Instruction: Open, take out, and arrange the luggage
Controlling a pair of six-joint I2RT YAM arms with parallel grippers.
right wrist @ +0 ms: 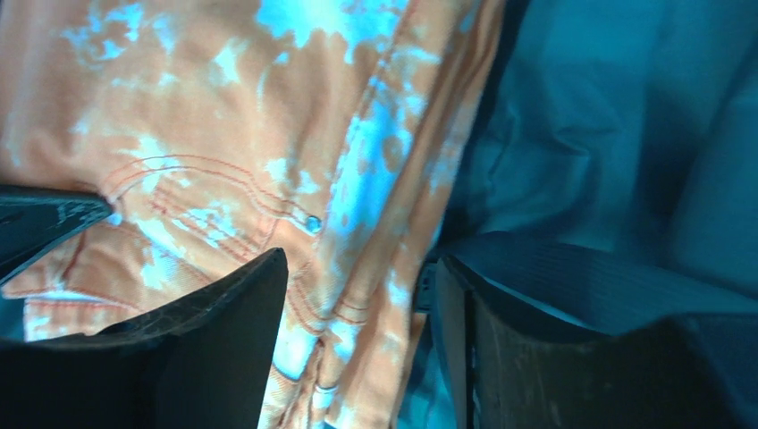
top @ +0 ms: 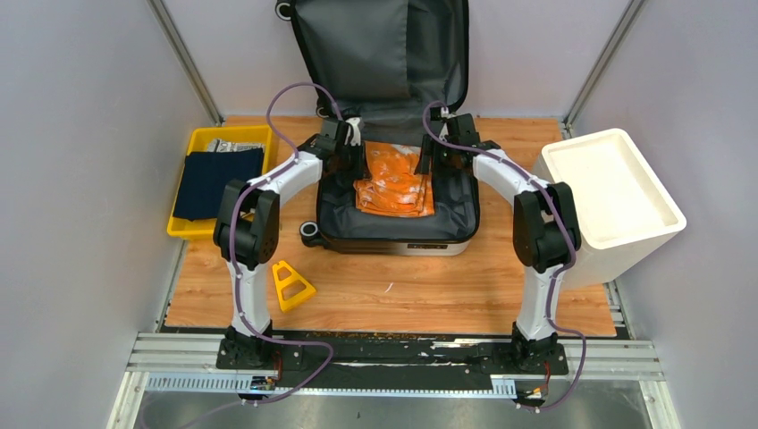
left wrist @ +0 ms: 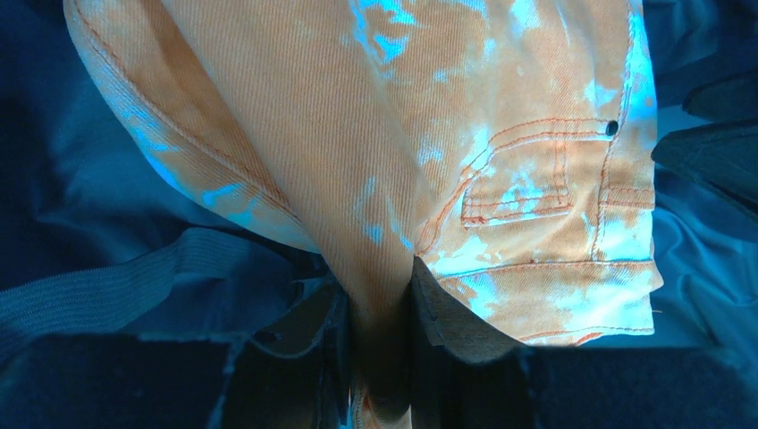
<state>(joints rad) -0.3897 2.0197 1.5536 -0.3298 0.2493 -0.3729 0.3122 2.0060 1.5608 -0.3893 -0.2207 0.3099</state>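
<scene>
Two arms reach into the luggage, which lies open on the table, lid propped at the back. Its orange bleached denim garment lies inside: left jaws pinch a fold, right jaws stand apart astride its edge. Lifted by one pinch alone, the denim may slip free or snag the strap.

Luggage lid cut by top edge. Tray item mostly under cloth, unreadable. Garment fold vanishes inside left gripper.
</scene>
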